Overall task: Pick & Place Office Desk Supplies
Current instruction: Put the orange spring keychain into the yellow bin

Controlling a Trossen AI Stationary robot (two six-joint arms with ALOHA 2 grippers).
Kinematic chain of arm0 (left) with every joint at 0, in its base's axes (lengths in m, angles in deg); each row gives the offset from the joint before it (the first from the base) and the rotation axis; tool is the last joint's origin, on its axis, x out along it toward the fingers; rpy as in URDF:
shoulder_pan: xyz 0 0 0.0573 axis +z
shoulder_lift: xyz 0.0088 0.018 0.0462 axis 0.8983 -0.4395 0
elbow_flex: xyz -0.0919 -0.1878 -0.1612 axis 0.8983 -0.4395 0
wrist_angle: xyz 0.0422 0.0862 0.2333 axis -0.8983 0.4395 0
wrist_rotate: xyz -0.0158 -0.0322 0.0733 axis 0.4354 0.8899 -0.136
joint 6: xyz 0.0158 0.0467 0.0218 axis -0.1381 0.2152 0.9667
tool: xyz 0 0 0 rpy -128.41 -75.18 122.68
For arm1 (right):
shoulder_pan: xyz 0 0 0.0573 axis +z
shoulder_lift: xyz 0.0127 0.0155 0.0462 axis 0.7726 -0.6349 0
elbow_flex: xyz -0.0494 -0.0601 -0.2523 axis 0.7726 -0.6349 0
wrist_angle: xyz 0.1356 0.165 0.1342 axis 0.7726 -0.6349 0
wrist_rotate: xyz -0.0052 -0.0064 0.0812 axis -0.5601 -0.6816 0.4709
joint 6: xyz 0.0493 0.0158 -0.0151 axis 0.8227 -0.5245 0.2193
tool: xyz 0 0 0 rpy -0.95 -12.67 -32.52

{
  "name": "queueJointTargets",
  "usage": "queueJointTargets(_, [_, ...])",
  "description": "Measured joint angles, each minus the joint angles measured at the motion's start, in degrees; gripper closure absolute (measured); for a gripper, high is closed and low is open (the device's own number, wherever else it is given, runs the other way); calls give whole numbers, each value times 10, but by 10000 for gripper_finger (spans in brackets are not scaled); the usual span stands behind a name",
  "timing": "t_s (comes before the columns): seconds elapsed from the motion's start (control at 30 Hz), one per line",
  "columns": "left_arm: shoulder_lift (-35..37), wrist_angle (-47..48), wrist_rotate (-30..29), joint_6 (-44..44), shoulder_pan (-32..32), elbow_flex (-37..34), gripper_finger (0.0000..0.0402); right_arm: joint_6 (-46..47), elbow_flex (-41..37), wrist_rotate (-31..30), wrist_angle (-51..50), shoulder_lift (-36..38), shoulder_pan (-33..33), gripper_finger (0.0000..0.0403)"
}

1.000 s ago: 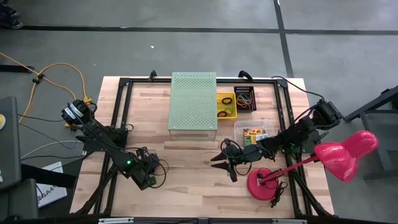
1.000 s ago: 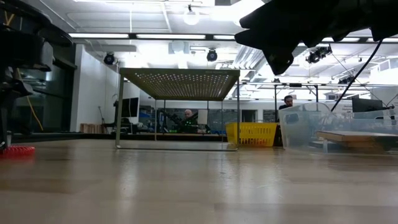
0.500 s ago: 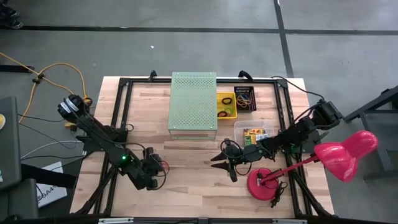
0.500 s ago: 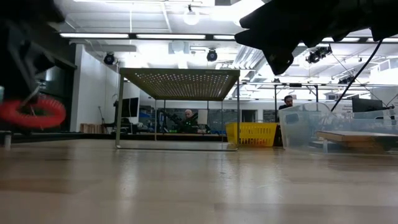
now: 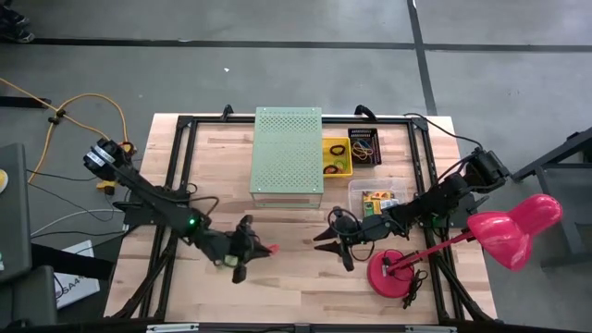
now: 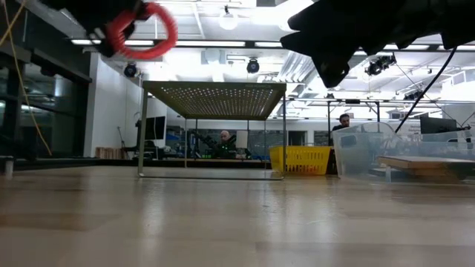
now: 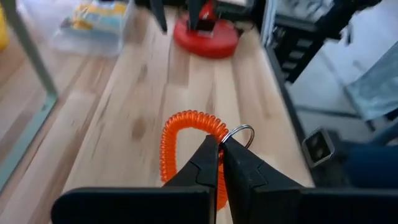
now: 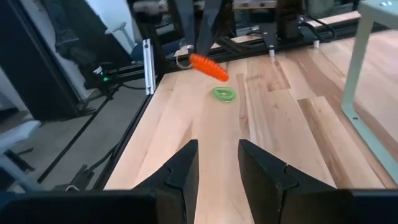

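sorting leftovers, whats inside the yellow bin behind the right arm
The yellow bin holds dark band loops; the exact count is unclear, and the green box beside it may hide its left edge. The left pincer holds an orange coil.

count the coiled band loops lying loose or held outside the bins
2: an orange-red loop pinched in the left gripper above the table, and a green loop lying on the wood. More bands fill the bins; others may be hidden.

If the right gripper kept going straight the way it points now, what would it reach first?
Probably the orange coil loop held up by the left gripper ahead of the right gripper. Beyond it lies the small green band loop on the table; how the two line up is unclear.
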Motion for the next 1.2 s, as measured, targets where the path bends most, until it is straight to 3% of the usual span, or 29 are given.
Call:
queueJointTargets(0.5, [-92,-264,193,48,92,0,399,-119,0,1,52,0,9,302])
queueJointTargets(0.87, [-129,-321,203,56,115,0,399,-125,0,-5,48,0,9,298])
queueJointTargets(1.2, [-129,-336,204,67,113,0,399,-120,0,-5,53,0,9,208])
